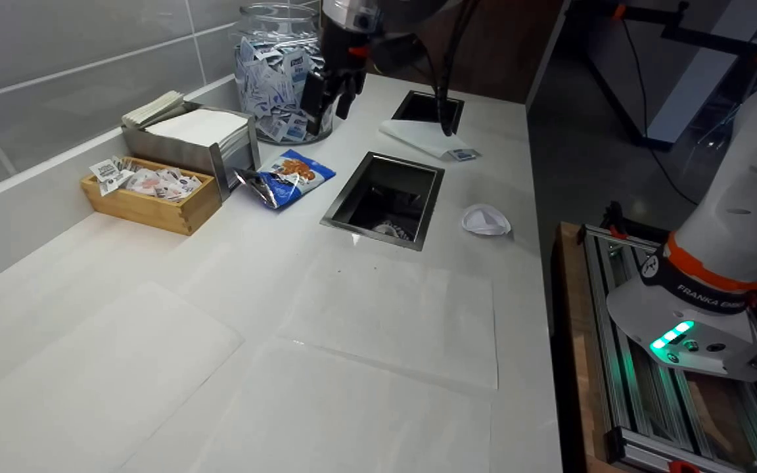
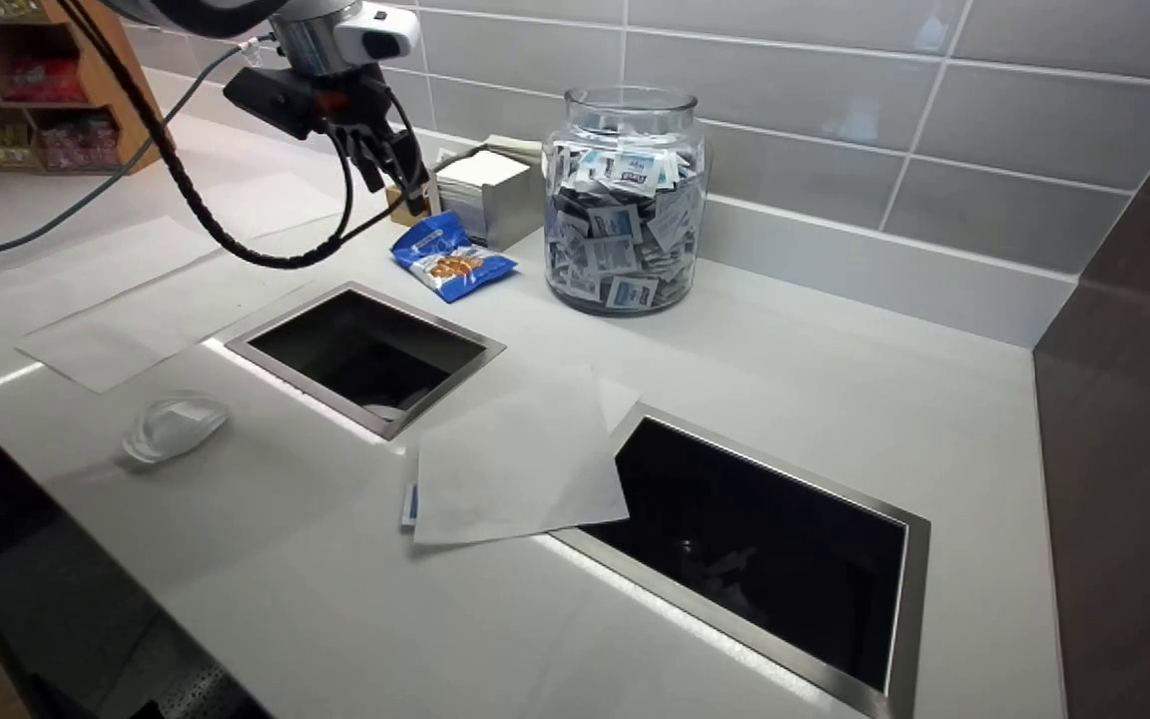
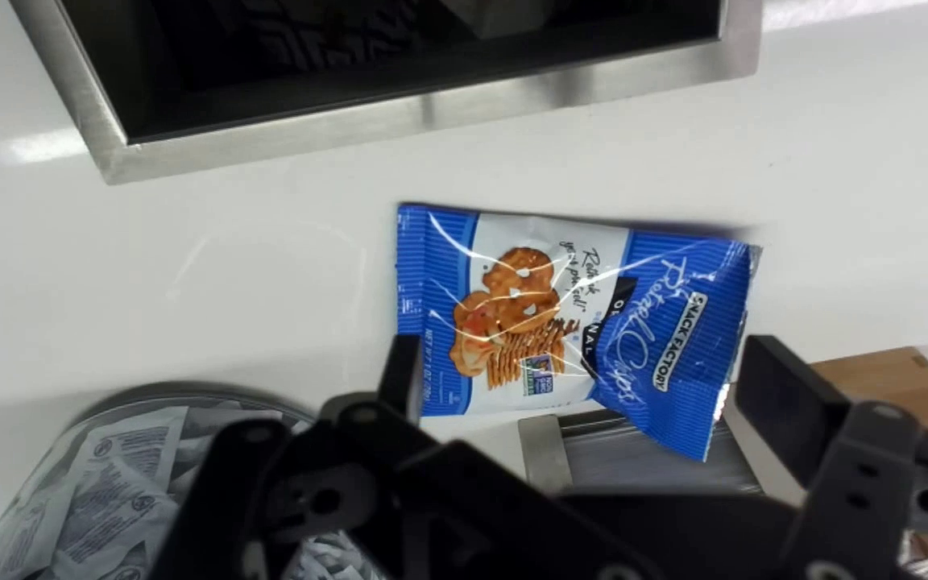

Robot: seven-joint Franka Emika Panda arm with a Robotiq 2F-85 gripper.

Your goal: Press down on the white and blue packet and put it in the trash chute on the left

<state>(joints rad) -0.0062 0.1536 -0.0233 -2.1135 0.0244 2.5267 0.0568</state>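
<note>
The white and blue packet [image 1: 296, 177] is a pretzel snack bag lying on the white counter; it also shows in an exterior view [image 2: 455, 263] and fills the middle of the wrist view [image 3: 544, 298]. My gripper [image 3: 583, 362] is open and empty, with its fingers spread about as wide as the packet. In both exterior views the gripper [image 1: 329, 118] [image 2: 397, 195] hangs above the packet, apart from it. The nearer metal-rimmed trash chute [image 1: 373, 235] [image 2: 447, 384] [image 3: 432, 113] lies beside the packet. A second chute [image 2: 916, 599] lies farther along the counter.
A glass jar of sachets [image 1: 276, 85] [image 2: 625, 220] [image 3: 118, 483] stands close to the packet. A metal napkin holder [image 1: 237, 154] and a wooden sachet box [image 1: 148, 211] stand along the wall. A paper sheet [image 2: 515, 459] overlaps the second chute's edge. A crumpled white wrapper [image 1: 485, 220] lies near the counter's edge.
</note>
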